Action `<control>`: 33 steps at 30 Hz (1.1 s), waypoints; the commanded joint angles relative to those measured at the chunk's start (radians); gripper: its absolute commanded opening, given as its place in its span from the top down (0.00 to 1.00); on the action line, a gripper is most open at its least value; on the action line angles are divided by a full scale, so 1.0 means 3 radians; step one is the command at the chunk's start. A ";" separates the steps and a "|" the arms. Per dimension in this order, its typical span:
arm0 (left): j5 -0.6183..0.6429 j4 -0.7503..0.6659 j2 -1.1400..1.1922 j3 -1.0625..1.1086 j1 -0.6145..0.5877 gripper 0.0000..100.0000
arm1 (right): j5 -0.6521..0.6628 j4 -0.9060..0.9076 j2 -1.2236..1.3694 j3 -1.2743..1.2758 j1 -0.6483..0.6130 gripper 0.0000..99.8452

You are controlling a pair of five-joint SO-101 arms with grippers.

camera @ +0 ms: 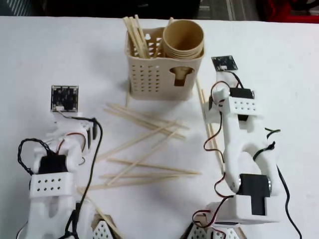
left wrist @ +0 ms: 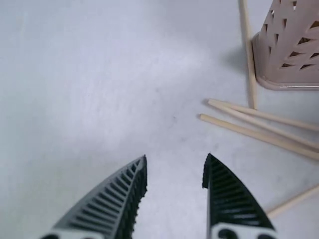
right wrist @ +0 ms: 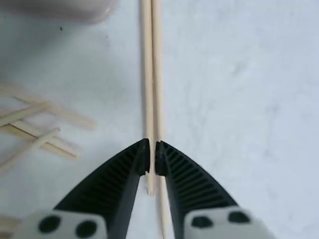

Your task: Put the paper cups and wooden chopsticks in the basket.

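Where the right fingers point(right wrist: 124, 184) nearly meet, they partly hide two chopsticks point(right wrist: 157, 74).

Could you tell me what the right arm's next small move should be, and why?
Probably a short lift straight up. The right gripper looks closed on the chopstick pair lying on the table, so they need raising clear before being carried to the basket.

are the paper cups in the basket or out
in: the stacked paper cups stand upright inside the basket beside some chopsticks
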 commanded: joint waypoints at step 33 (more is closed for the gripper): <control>-0.0026 -0.0082 -0.0084 -0.0026 -0.0038 0.81 | 0.0425 -0.0427 0.0320 -0.0020 0.0340 0.98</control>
